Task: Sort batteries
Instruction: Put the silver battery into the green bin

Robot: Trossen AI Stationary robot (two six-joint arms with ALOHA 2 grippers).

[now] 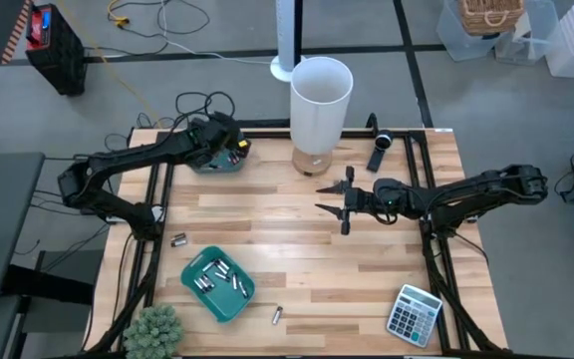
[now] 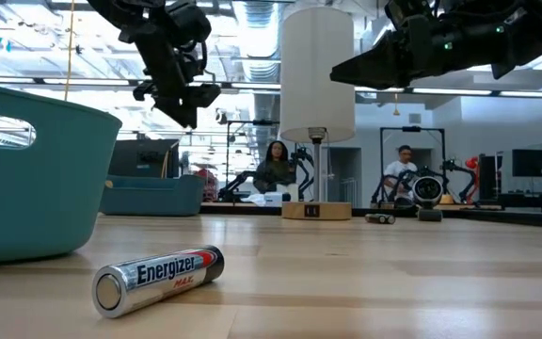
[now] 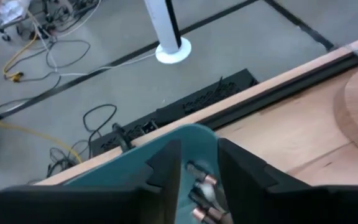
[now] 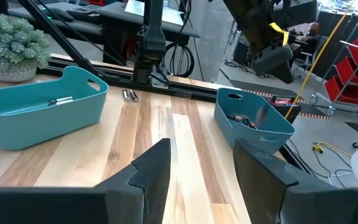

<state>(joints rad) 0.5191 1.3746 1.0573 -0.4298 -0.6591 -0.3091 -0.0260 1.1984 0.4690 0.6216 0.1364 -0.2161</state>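
Observation:
Two teal bins stand on the wooden table. The near-left bin (image 1: 217,284) holds several silvery batteries. My left gripper (image 1: 233,145) hangs open over the far-left bin (image 1: 215,160). In the left wrist view a few batteries (image 3: 202,186) lie in that bin (image 3: 135,165), below the gap between the fingers. A small blurred thing (image 4: 260,116) shows just over the bin (image 4: 253,127). Loose batteries lie on the table left of the near bin (image 1: 178,239) and by the front edge (image 1: 277,315). My right gripper (image 1: 332,197) hovers open over the table's middle, holding nothing.
A tall white cylinder on a round wooden base (image 1: 320,100) stands at the far middle, with a black device (image 1: 380,150) to its right. A calculator (image 1: 414,314) lies at the near right corner and a small plant (image 1: 152,334) at the near left corner. People sit in the room behind (image 2: 276,168).

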